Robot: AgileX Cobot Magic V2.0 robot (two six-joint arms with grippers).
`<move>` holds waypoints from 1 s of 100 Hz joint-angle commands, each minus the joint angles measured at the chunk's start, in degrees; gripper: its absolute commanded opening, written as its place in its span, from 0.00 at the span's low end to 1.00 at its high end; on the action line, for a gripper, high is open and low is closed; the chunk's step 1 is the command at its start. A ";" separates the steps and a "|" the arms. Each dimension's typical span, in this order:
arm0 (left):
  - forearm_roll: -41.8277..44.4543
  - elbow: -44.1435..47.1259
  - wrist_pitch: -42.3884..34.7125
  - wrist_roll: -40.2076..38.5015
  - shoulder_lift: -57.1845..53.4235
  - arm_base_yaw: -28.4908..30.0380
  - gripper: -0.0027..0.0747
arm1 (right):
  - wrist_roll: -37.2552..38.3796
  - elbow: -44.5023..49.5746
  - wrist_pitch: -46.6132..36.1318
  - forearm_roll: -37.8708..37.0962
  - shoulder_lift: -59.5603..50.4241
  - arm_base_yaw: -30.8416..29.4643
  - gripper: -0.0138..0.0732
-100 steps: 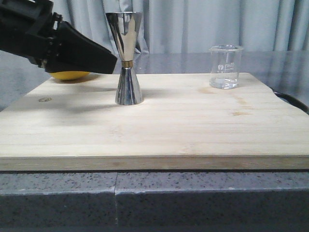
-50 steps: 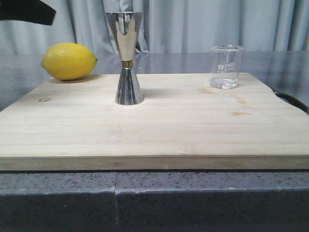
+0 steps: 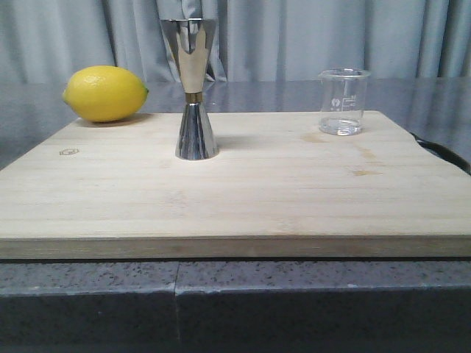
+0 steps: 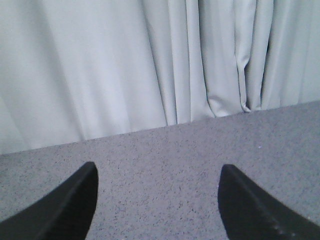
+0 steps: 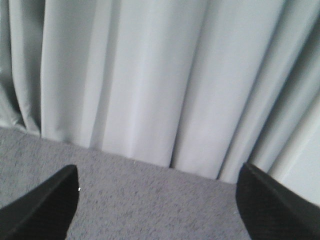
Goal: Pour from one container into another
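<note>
The tall polished steel jigger (image 3: 193,88) with a thin gold band stands upright on the wooden board (image 3: 235,198), left of centre. The small clear glass beaker (image 3: 343,101) with white marks stands at the board's far right corner, a little liquid at its bottom. Neither arm shows in the front view. My left gripper (image 4: 157,200) is open over bare grey counter, facing the curtain. My right gripper (image 5: 157,200) is also open, with only counter and curtain between its fingers. Neither wrist view shows the beaker or the jigger.
A yellow lemon (image 3: 105,93) lies at the board's far left corner. The board rests on a grey speckled counter (image 3: 235,294) with a front edge. A dark curved object (image 3: 445,154) sits past the board's right edge. Grey curtains (image 3: 294,37) hang behind.
My left arm, which reached toward the jigger and hid the lemon a second ago, has pulled up and left out of the front view. The jigger and beaker have not moved.
</note>
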 commanded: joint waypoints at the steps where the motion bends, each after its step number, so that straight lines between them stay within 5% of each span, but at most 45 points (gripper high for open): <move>1: -1.56 -1.93 -0.54 -3.04 -3.54 0.02 0.65 | -0.03 -1.89 -1.24 0.78 -5.14 1.19 0.82; 11: -0.39 -1.82 -1.36 -3.29 -6.33 0.02 0.65 | -1.98 -1.89 -5.42 0.78 -7.56 2.78 0.82; 35: 5.95 1.44 -0.92 -10.26 -13.39 0.02 0.64 | -6.68 -1.80 -30.30 0.56 -11.93 11.55 0.82; 72: 7.97 12.12 5.15 -13.63 -25.93 0.02 0.59 | -8.43 9.72 -38.24 0.56 -17.75 30.21 0.82; 100: 8.11 20.25 7.30 -15.19 -37.71 0.02 0.59 | -6.94 16.62 -45.36 0.56 -27.24 35.98 0.82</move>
